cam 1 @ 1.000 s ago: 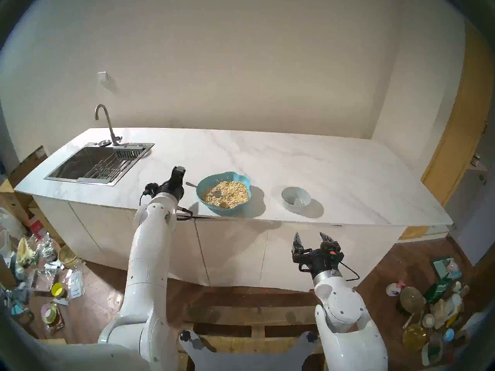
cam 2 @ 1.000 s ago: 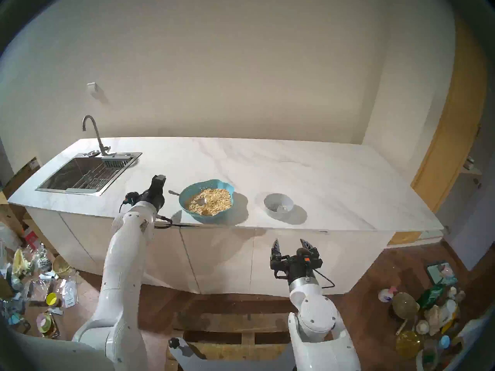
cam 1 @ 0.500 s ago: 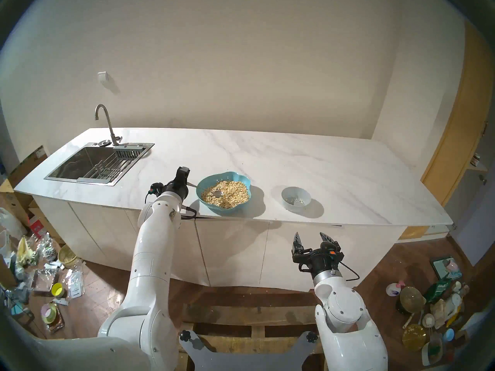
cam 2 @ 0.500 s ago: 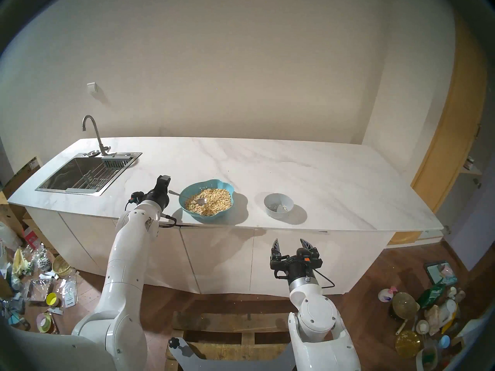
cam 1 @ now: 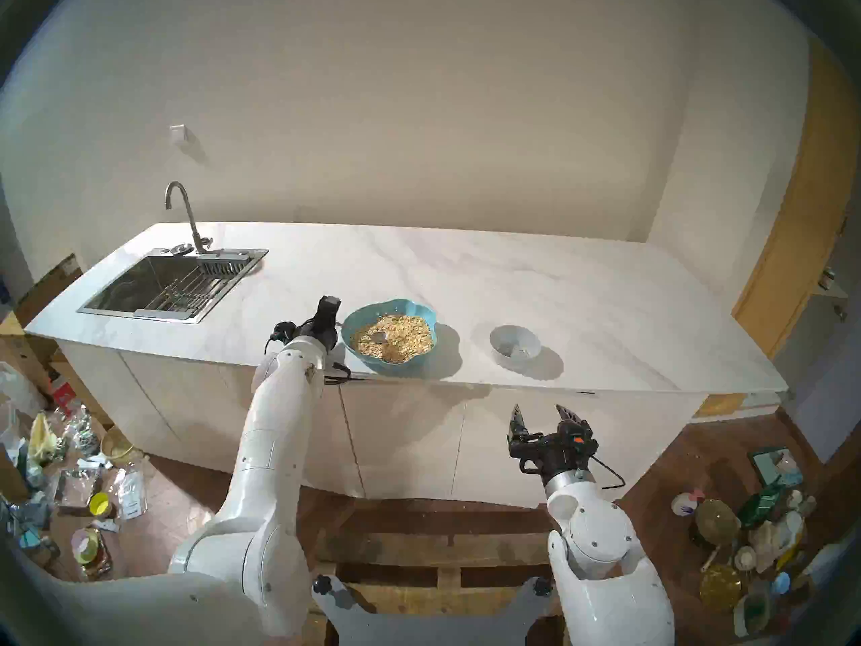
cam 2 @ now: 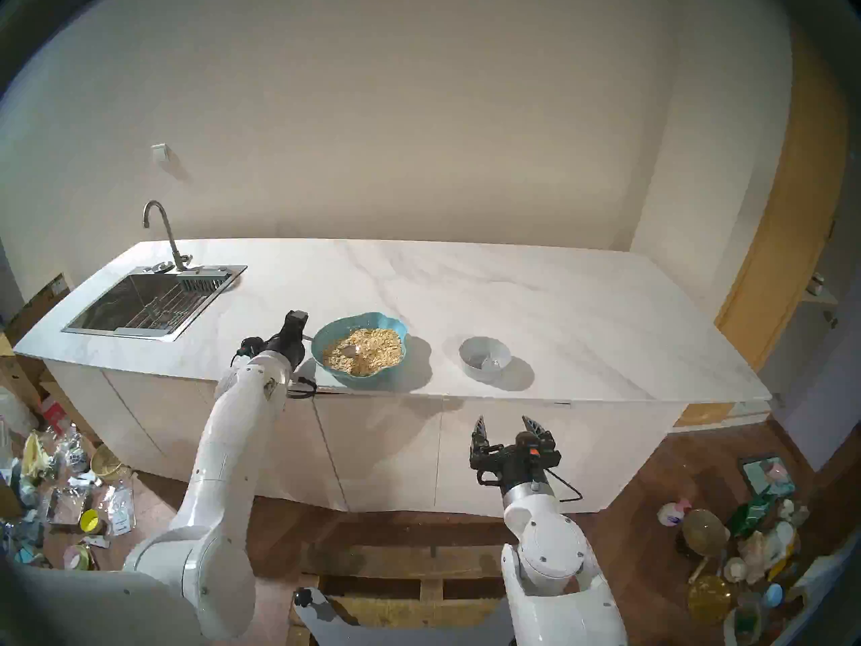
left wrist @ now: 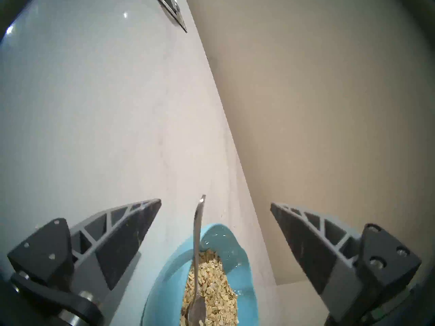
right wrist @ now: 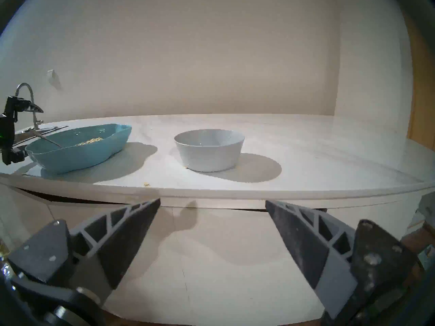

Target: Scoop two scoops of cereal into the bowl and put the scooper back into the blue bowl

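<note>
Scooper (left wrist: 197, 248) handle juts over blue bowl (left wrist: 162, 278) rim between wide-open, empty left gripper (left wrist: 215, 202) fingers.

Dim, warm indoor light falls from above, and the bowls (right wrist: 209, 151) cast soft shadows to the right. Fisheye bending and dark corners frame every view; fine detail is smeared.

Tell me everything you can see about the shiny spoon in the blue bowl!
The spoon is slim, silvery and looks like metal, with a long thin handle and a small oval scoop end. Its scoop end lies on the pale oat flakes inside the wavy-rimmed blue bowl, and its handle slants up over the rim, poking out past it. The left pincer is open, a finger on each side of the handle tip, not touching it.
</note>
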Action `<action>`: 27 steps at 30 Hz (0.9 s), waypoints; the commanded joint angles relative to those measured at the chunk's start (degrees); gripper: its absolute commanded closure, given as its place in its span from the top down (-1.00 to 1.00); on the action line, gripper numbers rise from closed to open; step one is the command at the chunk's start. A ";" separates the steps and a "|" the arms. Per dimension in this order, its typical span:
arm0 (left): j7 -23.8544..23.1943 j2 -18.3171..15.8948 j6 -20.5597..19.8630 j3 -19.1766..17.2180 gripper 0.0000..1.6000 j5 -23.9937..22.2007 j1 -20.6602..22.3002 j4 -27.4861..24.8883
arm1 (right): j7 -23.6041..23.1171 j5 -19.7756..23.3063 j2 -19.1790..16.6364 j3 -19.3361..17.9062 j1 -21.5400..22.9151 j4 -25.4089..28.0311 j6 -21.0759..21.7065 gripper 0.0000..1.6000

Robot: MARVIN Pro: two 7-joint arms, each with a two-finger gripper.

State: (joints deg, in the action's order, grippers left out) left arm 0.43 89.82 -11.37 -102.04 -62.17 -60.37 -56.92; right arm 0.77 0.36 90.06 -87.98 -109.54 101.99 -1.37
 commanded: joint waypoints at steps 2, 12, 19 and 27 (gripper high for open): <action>-2.00 -0.11 0.56 1.10 1.00 0.41 3.61 0.25 | 0.02 0.01 0.05 0.01 0.31 1.32 -0.20 1.00; -2.48 -0.88 0.66 2.24 1.00 0.72 4.80 1.75 | 0.02 0.01 0.05 0.01 0.29 1.35 -0.19 1.00; -2.39 -1.68 -0.09 2.83 0.82 0.78 4.58 1.40 | 0.02 0.01 0.05 0.01 0.28 1.36 -0.18 1.00; -2.04 -2.60 -0.54 2.84 1.00 0.54 4.36 1.39 | 0.02 0.01 0.05 0.01 0.28 1.38 -0.17 1.00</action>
State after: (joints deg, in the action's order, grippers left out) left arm -0.38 87.70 -11.59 -99.19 -61.35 -57.68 -54.04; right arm 0.77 0.36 90.06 -87.98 -109.54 101.99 -1.37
